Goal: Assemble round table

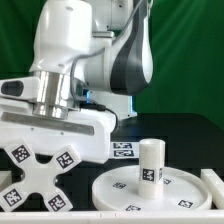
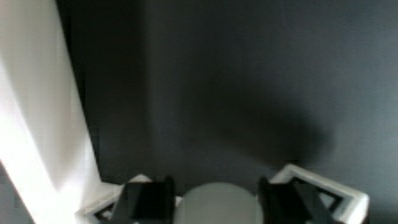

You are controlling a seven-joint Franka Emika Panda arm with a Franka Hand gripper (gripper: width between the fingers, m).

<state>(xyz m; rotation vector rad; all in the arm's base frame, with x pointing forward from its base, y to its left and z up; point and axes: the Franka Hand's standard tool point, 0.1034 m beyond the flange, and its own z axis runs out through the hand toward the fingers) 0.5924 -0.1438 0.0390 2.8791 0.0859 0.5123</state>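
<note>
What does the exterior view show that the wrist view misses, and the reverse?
Exterior only: the arm, the disc with the leg standing on it, and the foot's whole tagged cross. Wrist only: the fingers, gripping a pale rounded edge. Both: the foot, seemingly, and the dark table.

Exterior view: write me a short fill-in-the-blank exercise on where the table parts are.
1. The cylinder leg stands ____ on the round disc.
2. The cross-shaped foot piece is on the exterior view's ____ of the round disc.
3. The backdrop is ____.
Missing words: upright; left; green.
</note>
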